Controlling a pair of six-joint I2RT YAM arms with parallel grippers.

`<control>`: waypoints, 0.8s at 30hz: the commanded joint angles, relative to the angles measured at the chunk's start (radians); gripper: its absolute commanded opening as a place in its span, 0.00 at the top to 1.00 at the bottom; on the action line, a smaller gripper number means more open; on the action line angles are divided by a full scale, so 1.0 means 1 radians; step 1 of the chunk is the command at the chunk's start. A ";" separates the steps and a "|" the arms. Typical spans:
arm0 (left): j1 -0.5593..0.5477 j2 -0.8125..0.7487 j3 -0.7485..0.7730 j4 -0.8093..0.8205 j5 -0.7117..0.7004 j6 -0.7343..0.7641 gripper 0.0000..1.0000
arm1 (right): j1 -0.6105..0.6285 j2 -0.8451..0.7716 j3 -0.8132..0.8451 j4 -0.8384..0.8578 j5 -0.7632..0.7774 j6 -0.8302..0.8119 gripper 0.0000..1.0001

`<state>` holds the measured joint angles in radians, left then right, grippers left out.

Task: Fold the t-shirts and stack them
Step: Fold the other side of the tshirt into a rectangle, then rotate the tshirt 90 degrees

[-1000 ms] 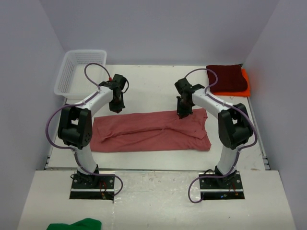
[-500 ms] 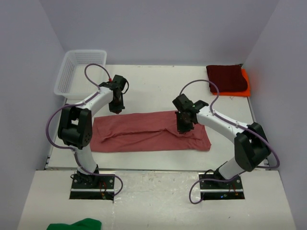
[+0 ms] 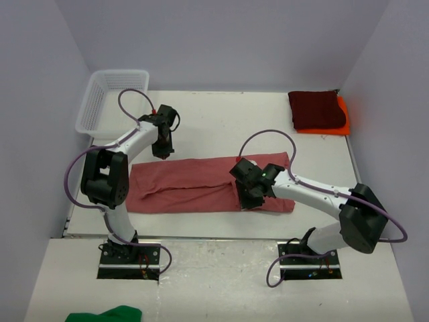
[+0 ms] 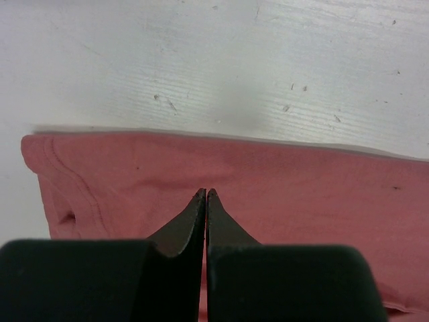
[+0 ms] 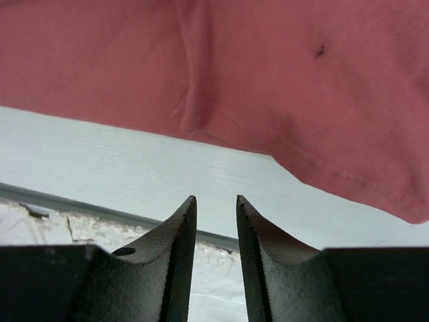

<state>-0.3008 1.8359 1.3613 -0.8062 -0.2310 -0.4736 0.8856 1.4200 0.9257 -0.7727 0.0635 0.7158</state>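
Since the right gripper [image 3: 250, 201] has swung from the far edge of the rose shirt [image 3: 188, 184] to its near hem, jaws now slightly apart and holding nothing, a fold grab looks next, left gripper [image 3: 163, 153] pinched together above the far edge, maroon shirt [image 3: 316, 109] on orange shirt [image 3: 342, 118] far right, basket [image 3: 90, 100] holds nothing visible.

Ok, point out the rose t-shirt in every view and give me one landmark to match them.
Top external: the rose t-shirt lies stretched across the table's middle, between both arms.
Left wrist: the shirt fills the lower half, under the shut left hand.
Right wrist: the shirt spans the top, beyond the open right hand.
Shared landmark: the white table bordering the shirt's edge.
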 commanded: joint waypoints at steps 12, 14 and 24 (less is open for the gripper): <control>-0.309 -0.021 0.199 0.025 0.177 0.112 1.00 | -0.119 -0.148 0.217 -0.109 0.312 0.031 1.00; -0.352 0.037 0.278 0.038 0.214 0.113 1.00 | -0.158 -0.206 0.245 -0.120 0.335 0.011 1.00; -0.475 0.370 0.631 0.111 0.536 0.131 1.00 | -0.313 -0.317 0.444 -0.283 0.397 -0.105 1.00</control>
<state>-0.7635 2.1391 1.8950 -0.7223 0.1493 -0.3820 0.5861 1.1393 1.3193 -0.9642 0.4080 0.6521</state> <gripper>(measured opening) 0.002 0.003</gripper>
